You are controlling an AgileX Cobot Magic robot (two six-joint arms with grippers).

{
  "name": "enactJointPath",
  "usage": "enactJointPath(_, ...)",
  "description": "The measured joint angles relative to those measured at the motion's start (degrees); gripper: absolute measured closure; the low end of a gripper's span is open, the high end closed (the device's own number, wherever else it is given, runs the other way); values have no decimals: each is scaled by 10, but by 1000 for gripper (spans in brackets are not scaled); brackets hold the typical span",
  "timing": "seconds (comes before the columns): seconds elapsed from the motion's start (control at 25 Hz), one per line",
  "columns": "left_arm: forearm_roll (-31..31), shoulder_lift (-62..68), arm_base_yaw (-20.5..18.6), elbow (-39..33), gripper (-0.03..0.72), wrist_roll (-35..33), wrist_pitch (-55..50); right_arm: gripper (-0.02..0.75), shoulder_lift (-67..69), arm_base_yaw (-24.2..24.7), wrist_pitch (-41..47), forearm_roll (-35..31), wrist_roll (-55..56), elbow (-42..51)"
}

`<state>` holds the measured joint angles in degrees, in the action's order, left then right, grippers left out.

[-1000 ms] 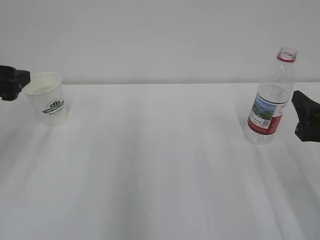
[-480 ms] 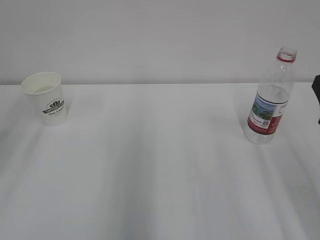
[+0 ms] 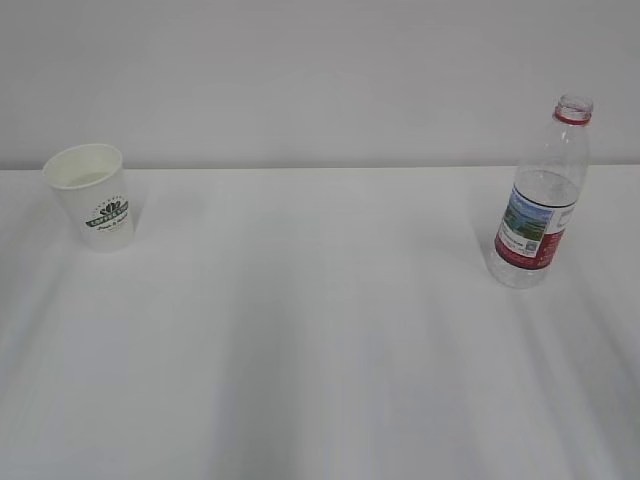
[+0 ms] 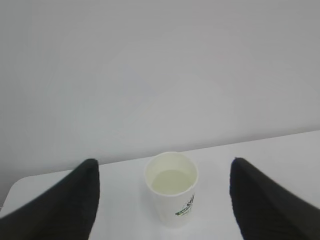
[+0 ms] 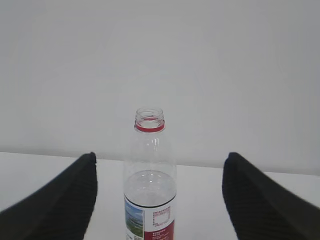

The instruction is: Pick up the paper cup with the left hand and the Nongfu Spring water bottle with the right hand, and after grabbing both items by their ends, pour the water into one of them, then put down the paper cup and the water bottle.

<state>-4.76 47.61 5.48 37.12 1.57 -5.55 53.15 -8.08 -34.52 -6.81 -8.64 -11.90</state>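
Note:
The white paper cup [image 3: 93, 195] with its green-and-black logo stands upright at the table's far left, with clear water [image 4: 172, 181] inside it. In the left wrist view the paper cup [image 4: 172, 192] sits ahead of my left gripper [image 4: 164, 197], whose two black fingers stand wide open and clear of it. The Nongfu Spring water bottle [image 3: 541, 195] stands upright and uncapped at the right, partly filled. My right gripper [image 5: 159, 200] is open, its fingers set back on either side of the bottle [image 5: 150, 190] without touching. Neither gripper shows in the exterior view.
The white table [image 3: 320, 340] stretches between cup and bottle. A plain pale wall [image 3: 320, 70] rises behind its back edge.
Both grippers have drawn back out of the exterior view, the left off the left edge and the right off the right edge. The cup still stands straight.

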Motion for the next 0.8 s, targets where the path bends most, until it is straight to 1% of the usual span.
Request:
enactJointPath(0.28, -14, -71, 0, -1, 98, 0, -93, 149, -96, 0, 100, 0, 0, 0)
enactJointPath(0.68, -14, -171, 0, -1, 101, 0, -229, 149, -233, 0, 256, 0, 0, 0)
enactJointPath(0.8, -14, -198, 0, -1, 104, 0, -275, 149, -261, 0, 306, 0, 0, -12)
